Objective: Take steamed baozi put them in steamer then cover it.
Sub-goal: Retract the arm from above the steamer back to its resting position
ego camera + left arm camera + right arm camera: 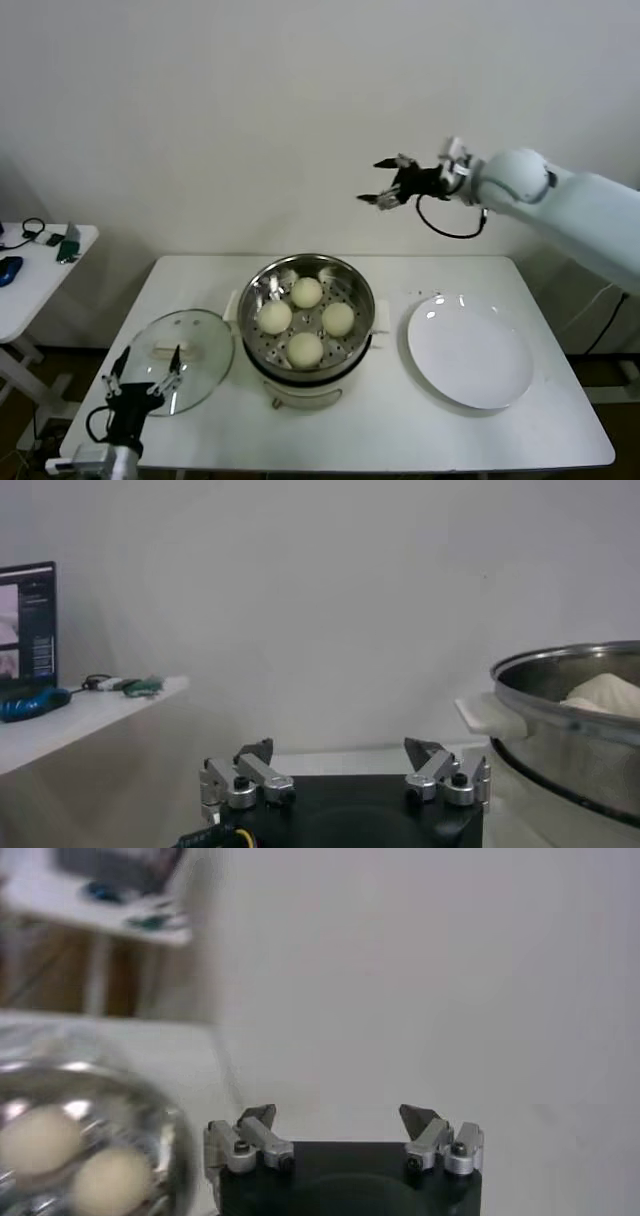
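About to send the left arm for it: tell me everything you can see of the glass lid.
The glass lid is round, clear, metal-rimmed, with a cream bar handle on top. It lies flat, handle up, on the white table, left of the steamer and off it. Its rim looks very close to the pot base; contact can't be judged. The left gripper, jaws open, hovers over its near edge.

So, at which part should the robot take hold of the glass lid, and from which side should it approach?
Best grip is probably the cream bar handle on top of the glass lid, taken from above. The lid lies flat on the table left of the steamer, so its rim gives little purchase, while the raised bar fits between the fingers. The open left gripper is nearest.
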